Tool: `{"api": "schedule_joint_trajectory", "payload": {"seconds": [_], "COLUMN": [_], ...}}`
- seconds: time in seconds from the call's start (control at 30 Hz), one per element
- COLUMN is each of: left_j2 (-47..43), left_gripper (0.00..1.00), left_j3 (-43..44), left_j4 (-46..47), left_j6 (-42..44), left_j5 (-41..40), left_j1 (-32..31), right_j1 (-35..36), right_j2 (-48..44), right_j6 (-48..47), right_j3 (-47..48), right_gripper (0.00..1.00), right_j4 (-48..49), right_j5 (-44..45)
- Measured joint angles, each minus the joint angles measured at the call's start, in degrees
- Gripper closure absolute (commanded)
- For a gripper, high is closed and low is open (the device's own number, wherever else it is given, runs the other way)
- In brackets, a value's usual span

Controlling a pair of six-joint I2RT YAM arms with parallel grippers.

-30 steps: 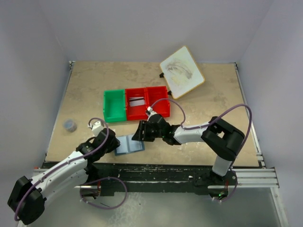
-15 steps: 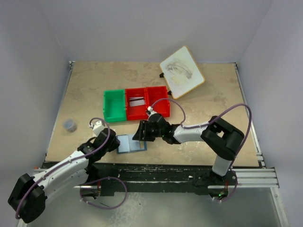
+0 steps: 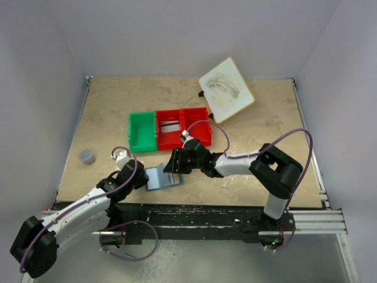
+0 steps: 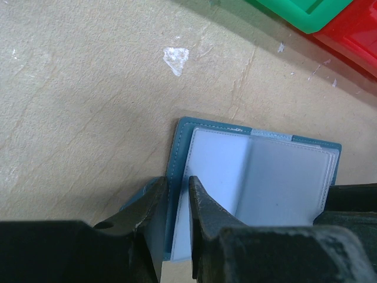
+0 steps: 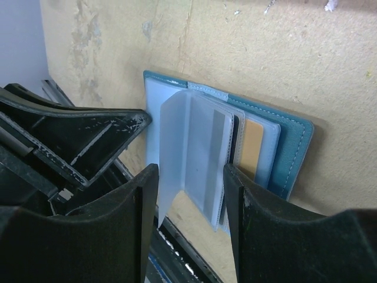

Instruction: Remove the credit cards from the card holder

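Note:
The card holder [image 3: 158, 178] lies open near the table's front edge, dark blue outside, pale blue inside [image 4: 253, 177]. My left gripper [image 4: 178, 203] is shut on its left edge, also seen from above [image 3: 141, 180]. My right gripper [image 5: 191, 200] is open, its jaws on either side of the raised clear sleeves [image 5: 194, 147]; it shows in the top view [image 3: 175, 163] too. A tan-orange credit card [image 5: 254, 146] sits in a pocket, with a dark card edge [image 5: 235, 138] beside it. A grey-white card with a dark stripe [image 3: 171, 125] lies in the red bin.
A red two-part bin [image 3: 197, 134] and a green bin [image 3: 142, 131] stand behind the wallet. A white wood-rimmed board [image 3: 226, 89] lies at the back right. A small grey cup [image 3: 88, 155] sits at the left. The table's front edge is just below the wallet.
My right gripper has edged slightly left and back over the wallet, and a clear sleeve now stands up between its jaws. The left gripper has just closed on the wallet's left edge.

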Motion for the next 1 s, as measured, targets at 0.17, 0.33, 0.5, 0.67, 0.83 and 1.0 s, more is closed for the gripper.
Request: {"api": "schedule_joint_trajectory", "payload": {"seconds": [0.17,0.33,0.5,0.67,0.83,1.0], "left_j2": [0.28,0.46,0.74,0.42,-1.75,-6.21], "left_gripper": [0.84,0.84,0.84,0.83,0.78,0.66], "left_j3": [-0.02,-0.11,-0.13,-0.13,-0.11,3.74], "left_j4": [0.5,1.66,2.47,2.43,0.87,-5.97], "left_j6": [0.04,0.07,-0.02,-0.04,-0.2,-0.66], "left_j5": [0.04,0.46,1.95,2.69,2.54,-0.15], "left_j1": [0.07,0.09,0.09,0.09,0.02,-0.02], "right_j1": [-0.02,0.0,0.11,0.15,0.37,0.72], "right_j2": [0.0,0.0,0.0,-0.02,-0.04,-0.44], "right_j6": [-0.44,-1.75,-2.8,-3.61,-3.45,-2.89], "right_j3": [1.31,4.44,7.78,8.09,8.09,8.0], "right_gripper": [0.48,0.47,0.46,0.44,0.43,0.43], "right_j4": [-1.55,-6.38,-10.16,-11.96,-14.56,-17.31], "right_j5": [0.46,2.14,4.33,5.6,7.98,9.64]}}
